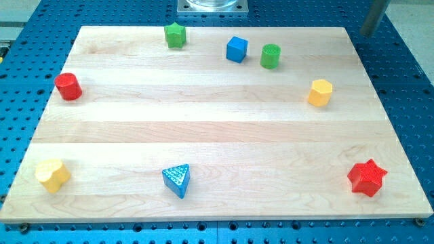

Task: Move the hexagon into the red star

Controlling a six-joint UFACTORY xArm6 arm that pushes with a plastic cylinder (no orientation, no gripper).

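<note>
Yellow hexagon sits at about three o'clock on the wooden board, well apart from the red star at five o'clock, with bare wood between them. My tip is visible, just off the board's top-right corner; it is the end of the grey post at one o'clock.

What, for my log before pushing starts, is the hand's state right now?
No hand here: my tip, a bare rod end, holds nothing; it sits off the wooden board's top-right corner, clear of the yellow hexagon block.
</note>
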